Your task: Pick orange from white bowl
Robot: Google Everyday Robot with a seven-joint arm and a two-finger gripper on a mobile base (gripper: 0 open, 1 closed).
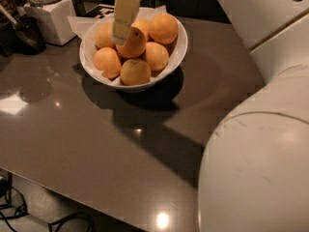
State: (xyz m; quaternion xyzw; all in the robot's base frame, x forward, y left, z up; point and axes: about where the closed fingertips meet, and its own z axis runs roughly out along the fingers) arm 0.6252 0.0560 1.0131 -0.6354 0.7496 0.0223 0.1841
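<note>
The white bowl (179, 52) stands at the back of the dark table and holds several oranges on white paper. The orange (134, 43) lies on top in the middle of the pile. My gripper (120, 38) reaches down from the top edge over the bowl, its cream tip above the left side of that orange and partly covering it. Other oranges lie around it, the largest at the back right (163, 28).
A white square jar (48, 16) and a dark object (26, 33) stand left of the bowl. My white arm body (260, 168) fills the right and lower right. The table's front edge (96, 199) runs along the bottom left, with cables (29, 216) on the floor.
</note>
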